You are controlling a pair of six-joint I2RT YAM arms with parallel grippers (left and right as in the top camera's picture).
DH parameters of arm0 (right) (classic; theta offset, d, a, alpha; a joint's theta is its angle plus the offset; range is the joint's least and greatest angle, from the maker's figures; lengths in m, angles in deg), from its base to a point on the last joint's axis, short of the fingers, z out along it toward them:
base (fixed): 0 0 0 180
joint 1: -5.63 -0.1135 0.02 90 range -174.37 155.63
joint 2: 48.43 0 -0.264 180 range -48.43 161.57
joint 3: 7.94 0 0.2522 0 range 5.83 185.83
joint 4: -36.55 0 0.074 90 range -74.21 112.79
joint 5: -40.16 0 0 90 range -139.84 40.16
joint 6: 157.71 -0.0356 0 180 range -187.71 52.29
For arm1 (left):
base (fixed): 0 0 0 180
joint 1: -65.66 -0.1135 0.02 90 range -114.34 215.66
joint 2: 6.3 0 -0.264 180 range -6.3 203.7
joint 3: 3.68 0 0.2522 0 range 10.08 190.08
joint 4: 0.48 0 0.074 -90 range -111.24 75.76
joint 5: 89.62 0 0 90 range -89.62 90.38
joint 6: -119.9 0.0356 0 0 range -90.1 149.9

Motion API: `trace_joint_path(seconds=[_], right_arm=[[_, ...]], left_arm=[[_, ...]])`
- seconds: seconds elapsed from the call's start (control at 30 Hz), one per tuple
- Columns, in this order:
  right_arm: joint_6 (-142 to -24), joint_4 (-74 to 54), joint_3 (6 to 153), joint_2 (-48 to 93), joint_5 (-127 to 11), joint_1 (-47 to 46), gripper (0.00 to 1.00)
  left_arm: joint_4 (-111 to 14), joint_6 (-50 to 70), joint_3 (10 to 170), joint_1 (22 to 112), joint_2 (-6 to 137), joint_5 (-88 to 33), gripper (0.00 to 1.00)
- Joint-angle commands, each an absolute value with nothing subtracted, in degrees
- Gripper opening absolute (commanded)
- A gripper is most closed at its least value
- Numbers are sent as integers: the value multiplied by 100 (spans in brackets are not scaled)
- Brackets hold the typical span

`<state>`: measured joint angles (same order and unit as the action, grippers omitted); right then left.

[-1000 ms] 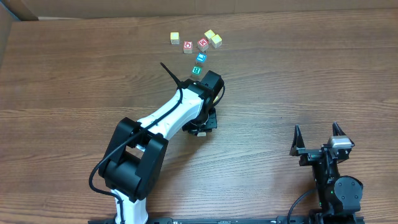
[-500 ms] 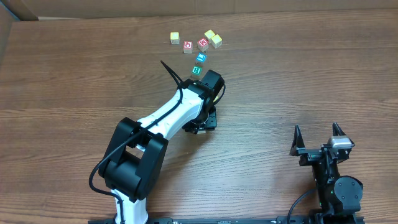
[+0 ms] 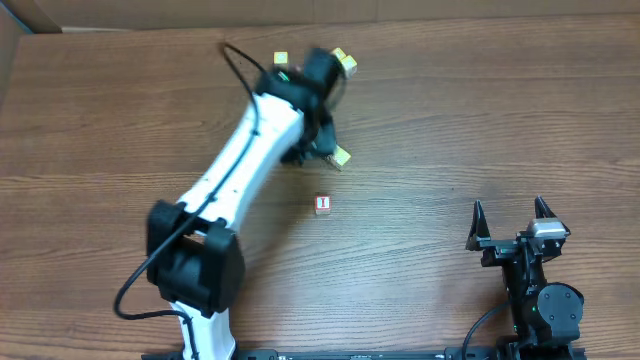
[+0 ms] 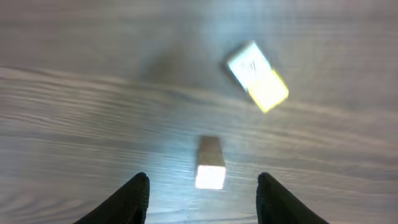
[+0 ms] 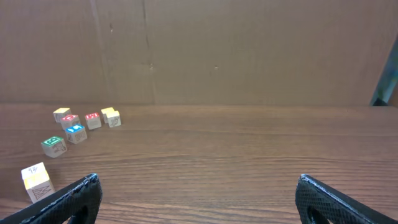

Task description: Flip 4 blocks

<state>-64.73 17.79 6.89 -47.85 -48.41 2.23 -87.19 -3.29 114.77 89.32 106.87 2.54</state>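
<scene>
Since a second ago the left arm has swung from the middle of the surface toward its far side. The spot it covered now shows a red-marked block lying alone, near of the arm and apart from everything else. The left fingers stand apart with nothing between them. Their wrist view is blurred, showing a pale block just beyond the gap and a yellow-faced block farther off to the right. From overhead the yellow-faced block sits turned at an angle, just right of the arm's dark tip and far of the red-marked block; whether it touches the tip cannot be told. Beyond it the remaining blocks cluster at the far side. The arm hides several from above, but the right wrist view shows a pale block nearest, a green block behind it, a blue block just behind the green one, and other cubes in a loose row farther back. At the near right, the right fingers are spread wide and empty, well apart from every block.
</scene>
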Motion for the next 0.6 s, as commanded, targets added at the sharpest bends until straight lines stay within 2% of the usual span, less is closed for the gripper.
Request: trace_joint_path(seconds=[0.0, 0.1, 0.2, 0.27, 0.33, 0.43, 0.53, 0.57], right_arm=[[-6466, 1810, 630, -4825, -4867, 239, 100], [-6466, 1810, 630, -4825, -4867, 239, 100], [-6466, 1812, 630, -4825, -4867, 239, 100], [-6466, 1812, 630, -4825, -4867, 239, 100], [-6466, 1812, 630, -4825, -4867, 239, 100], [-6466, 1812, 630, -4825, -4867, 239, 100], [-6466, 1810, 630, -4825, -4867, 239, 100], [-6466, 1812, 630, -4825, -4867, 239, 100]], left_arm=[[-9228, -141, 12451, 8320, 10606, 394, 49], [-9455, -139, 12771, 7933, 10606, 394, 51], [-9556, -139, 12814, 7599, 10606, 383, 67], [-9578, -136, 12781, 7441, 10608, 374, 75], [-9549, -62, 12755, 7356, 10608, 269, 78], [-9298, 589, 12751, 7371, 10608, -129, 76], [-9121, 725, 12751, 7498, 10608, -214, 75], [-9060, 723, 12751, 7542, 10608, -214, 80]])
